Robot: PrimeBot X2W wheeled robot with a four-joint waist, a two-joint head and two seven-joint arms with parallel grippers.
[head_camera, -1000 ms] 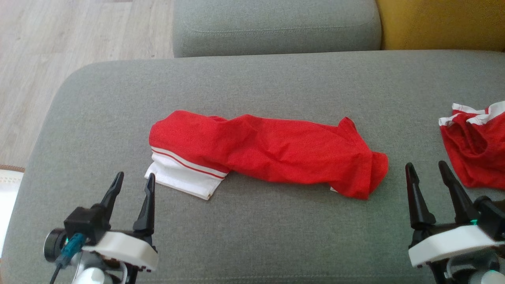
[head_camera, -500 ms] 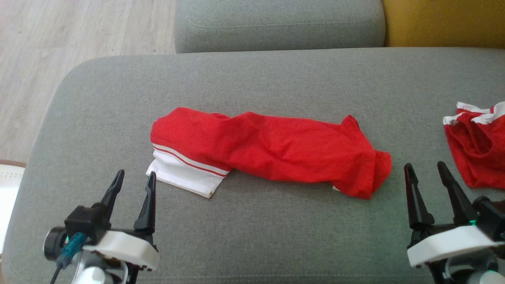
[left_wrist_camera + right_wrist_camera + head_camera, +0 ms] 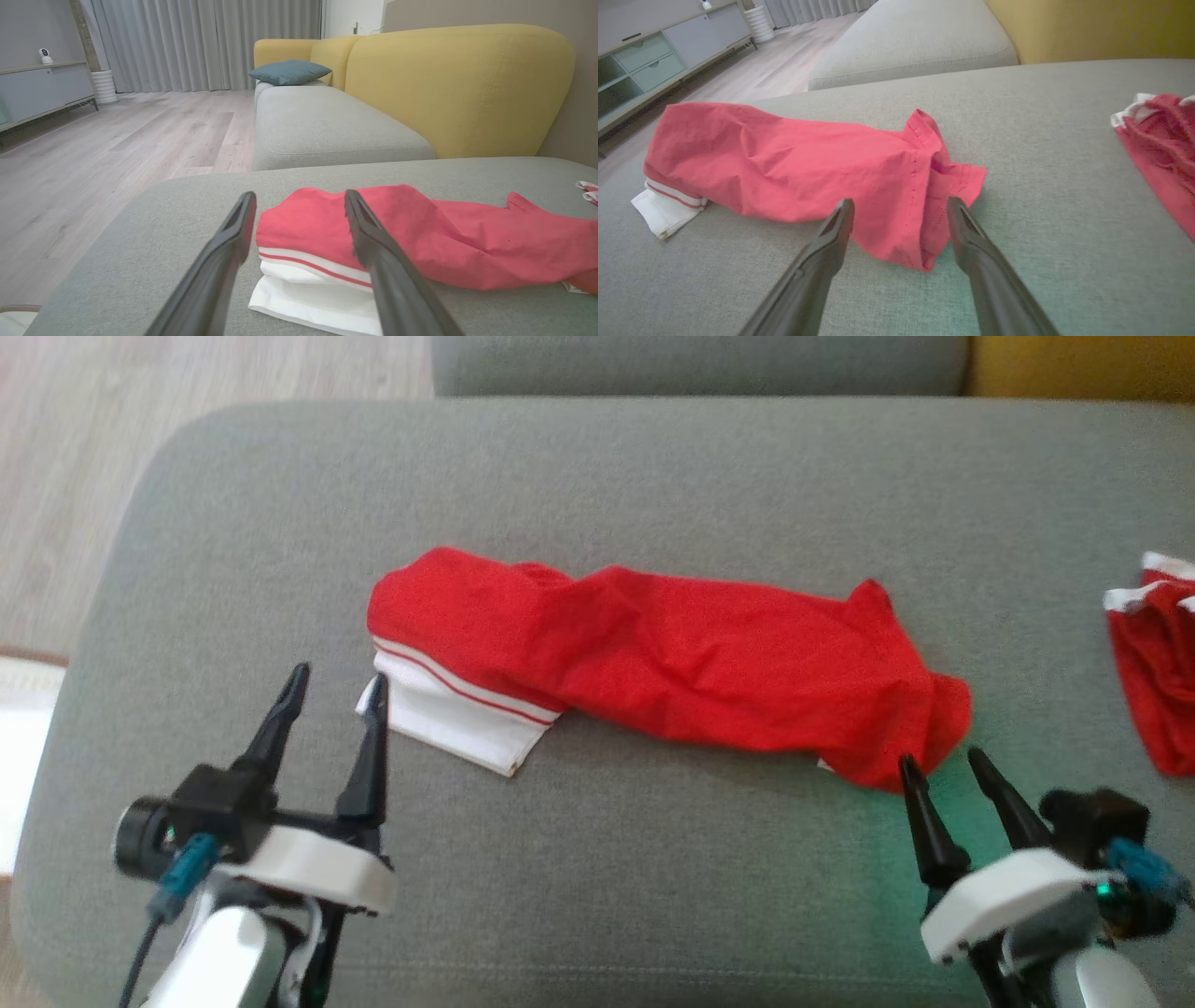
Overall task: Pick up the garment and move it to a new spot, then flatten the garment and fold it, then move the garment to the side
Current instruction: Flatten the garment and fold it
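While both arms hang low over the grey cushion (image 3: 653, 476), the red garment (image 3: 653, 672) lies across its middle as a long, rumpled band, with its white striped end (image 3: 457, 723) toward the robot's left and a loose red hem at the right. The left gripper (image 3: 338, 677) has its fingers spread wide and holds nothing, one tip right at the corner of the white end. In the left wrist view that end sits squarely between the fingers. The right gripper (image 3: 939, 758) is likewise wide and empty, tips just beside the red hem. A second red garment (image 3: 1153, 691) lies well apart at the right edge. This looks like the reach before a right-handed grasp — what for, I cannot say. Next, the right gripper alone must dip onto its end and pinch the hem.
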